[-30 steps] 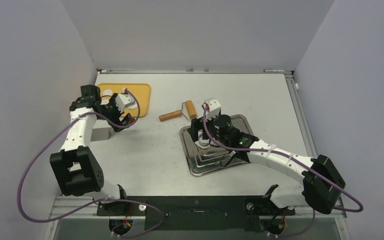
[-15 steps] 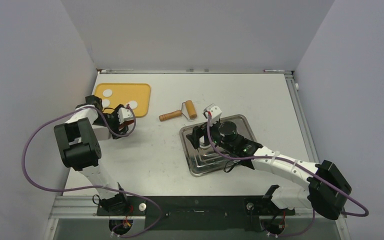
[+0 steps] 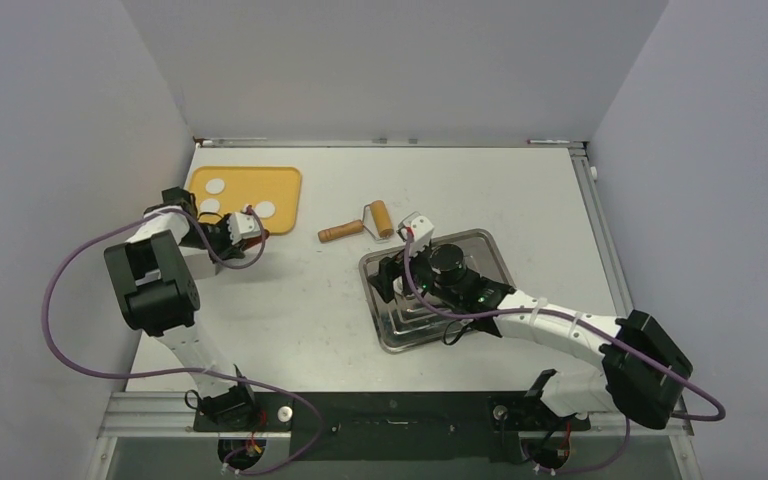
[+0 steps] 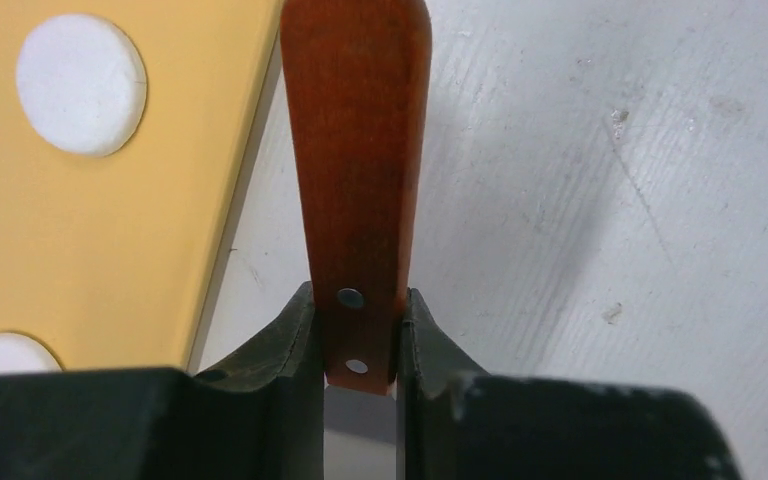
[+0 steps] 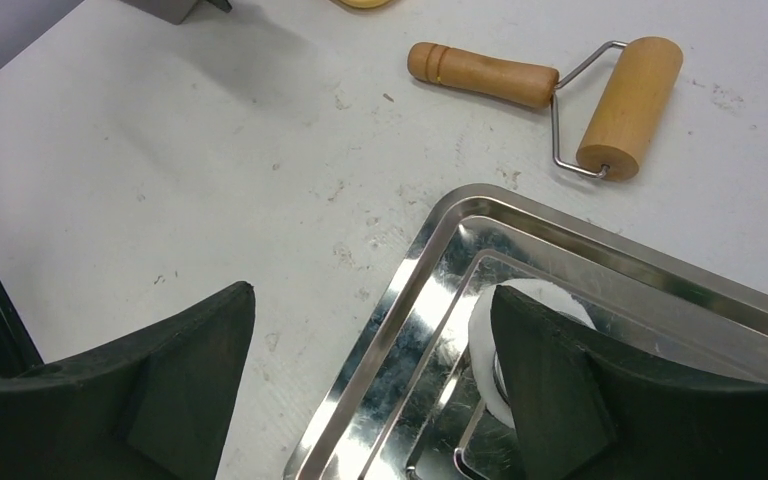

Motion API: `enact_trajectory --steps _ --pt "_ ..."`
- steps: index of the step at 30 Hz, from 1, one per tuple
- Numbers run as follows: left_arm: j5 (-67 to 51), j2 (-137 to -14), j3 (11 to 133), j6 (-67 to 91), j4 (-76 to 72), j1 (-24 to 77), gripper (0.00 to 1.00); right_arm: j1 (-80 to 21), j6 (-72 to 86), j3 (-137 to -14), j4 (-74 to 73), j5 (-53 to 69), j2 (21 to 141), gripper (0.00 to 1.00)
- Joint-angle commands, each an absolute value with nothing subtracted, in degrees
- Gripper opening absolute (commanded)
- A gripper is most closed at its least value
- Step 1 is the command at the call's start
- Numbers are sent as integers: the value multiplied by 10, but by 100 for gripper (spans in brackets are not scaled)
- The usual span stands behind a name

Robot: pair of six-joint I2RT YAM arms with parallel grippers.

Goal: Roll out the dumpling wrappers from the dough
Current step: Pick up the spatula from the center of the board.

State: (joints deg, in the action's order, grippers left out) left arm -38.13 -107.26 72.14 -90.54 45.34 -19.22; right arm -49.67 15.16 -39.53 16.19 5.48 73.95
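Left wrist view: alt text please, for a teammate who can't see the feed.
The left fingers clamp the riveted end of a reddish wooden handle that points straight away from the camera, above the grey table. At left lies a yellow board with one dough round in full view and another partly cut off.

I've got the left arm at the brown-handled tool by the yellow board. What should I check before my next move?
1. Left gripper shut on the wooden handle: ok, both fingers press its sides at the rivets.
2. Dough on the yellow board: ok, three pieces lying apart.
3. Right gripper open: ok, holding nothing, over the metal tray corner.
4. Rolling pin free: ok, it lies untouched beside the tray.
5. White wrapper lying flat in the tray: cannot tell, the right finger hides most of it.
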Motion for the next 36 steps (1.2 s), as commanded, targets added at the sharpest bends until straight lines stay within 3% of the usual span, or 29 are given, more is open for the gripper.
enact_trajectory --steps 1,6,17,23,26,32,33,36 --pt "-413 -1074 743 -928 504 -194 0 -506 147 -425 194 71 751 82" --pt "-447 -1017 746 -854 554 -145 0 -506 192 -452 203 47 775 82" --pt "-422 -884 649 -519 398 80 0 -502 393 -566 332 -27 944 77" --pt "-428 -873 634 -427 339 120 0 -502 442 -536 440 -54 983 70" --pt "-424 -871 627 -400 313 135 0 -501 446 -579 425 -9 1028 59" --pt "-407 -863 619 -323 250 138 0 -500 484 -595 427 -4 1069 56" --pt "-410 -865 618 -320 246 138 0 -500 484 -599 427 -4 1073 53" --pt "-424 -867 621 -330 257 146 0 -498 481 -609 426 11 1089 28"
